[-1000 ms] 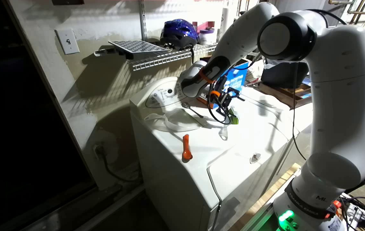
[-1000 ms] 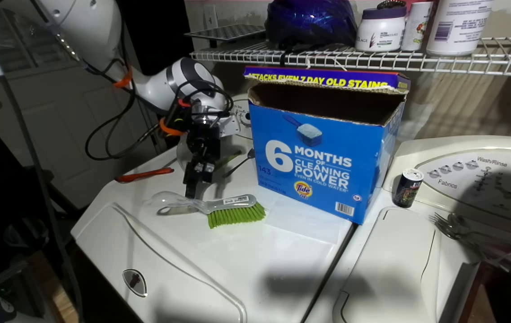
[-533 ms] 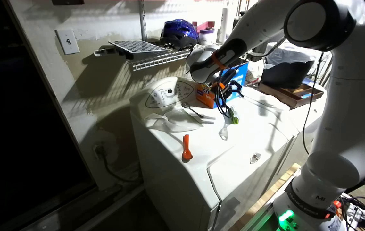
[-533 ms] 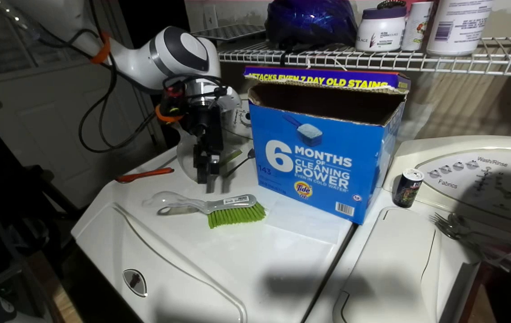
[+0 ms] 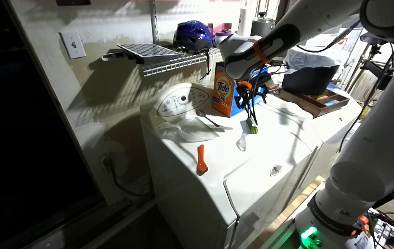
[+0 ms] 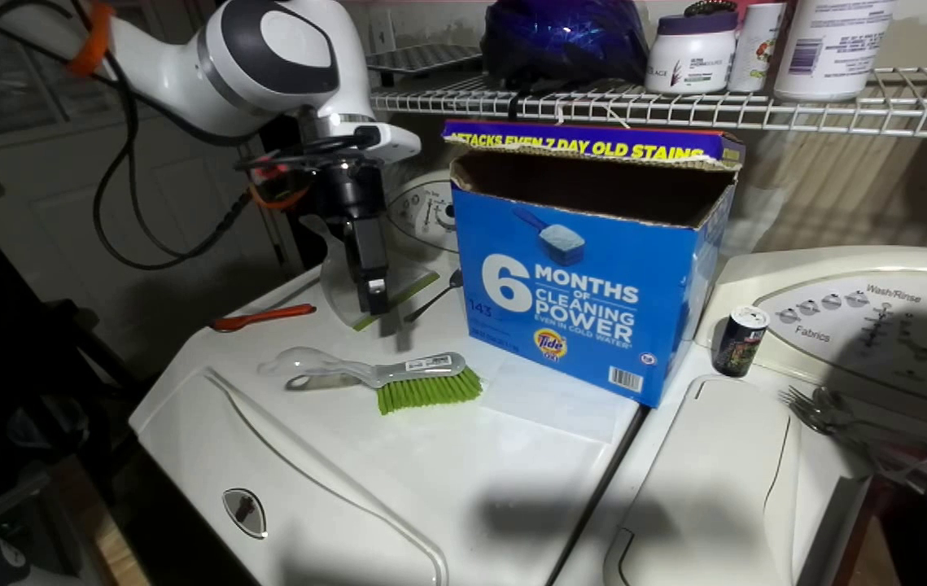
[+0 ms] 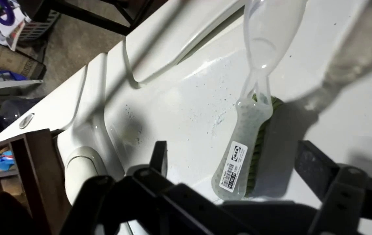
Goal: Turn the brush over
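The wrist view tells me most about the fingers [image 7: 315,168]: they stand spread wide, and in that picture the brush [image 7: 251,120] shows between them, lying on the white laundry machine. Seen edge-on in an exterior view, they merge into one black column hanging over the machine, higher in the frame than the brush and apart from it.

Only from the wrist can I read the IKEA label [image 7: 233,166] on the brush's back, which faces up. The bristles [image 6: 429,392] are a thin dull-green strip there; an exterior view gives me the whole bright row, down against the machine. That same view sets the box [image 6: 569,268] near the brush, its blue face toward me, with a black can [image 6: 740,340] and a fork [image 6: 806,409] at the picture's right.

For the box's orange Tide side I use an exterior view, where an orange scoop [image 5: 201,159] also shows its round bowl; in both exterior views it lies well apart from the brush. The wrist view also catches a wooden tray [image 7: 43,163] with a blue object [image 7: 4,160] inside.
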`<state>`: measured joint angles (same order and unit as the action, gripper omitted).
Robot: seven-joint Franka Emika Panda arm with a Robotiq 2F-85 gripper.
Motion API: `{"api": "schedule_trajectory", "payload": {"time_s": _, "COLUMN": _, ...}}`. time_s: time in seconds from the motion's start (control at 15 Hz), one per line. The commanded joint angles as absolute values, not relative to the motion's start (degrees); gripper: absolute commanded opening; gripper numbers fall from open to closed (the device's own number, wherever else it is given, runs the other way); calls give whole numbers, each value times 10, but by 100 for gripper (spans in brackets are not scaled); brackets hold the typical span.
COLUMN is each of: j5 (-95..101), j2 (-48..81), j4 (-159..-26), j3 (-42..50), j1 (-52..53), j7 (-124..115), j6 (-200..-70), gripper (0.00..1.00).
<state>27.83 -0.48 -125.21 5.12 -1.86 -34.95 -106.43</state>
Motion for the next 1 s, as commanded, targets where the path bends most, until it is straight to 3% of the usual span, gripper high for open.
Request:
{"api": "schedule_trajectory", "payload": {"time_s": 0.0, "j5": 258, "j2": -105, "j4": -1342, "j3": 54, "j1": -39, "j7": -376, "j6": -1151, "gripper": 100}}
{"api": "schedule_trajectory", "payload": {"time_s": 0.53, "j5": 227, "j2": -220, "j4": -1468, "j3": 50, "j1": -92, "j7": -399, "j6": -1359, "gripper": 100}}
{"api": "schedule_trajectory", "payload": {"time_s": 0.93, "j5": 232, "j2": -219, "j4": -1467, "j3": 34, "j1": -114, "j7": -384, "j6": -1361, "gripper": 100}}
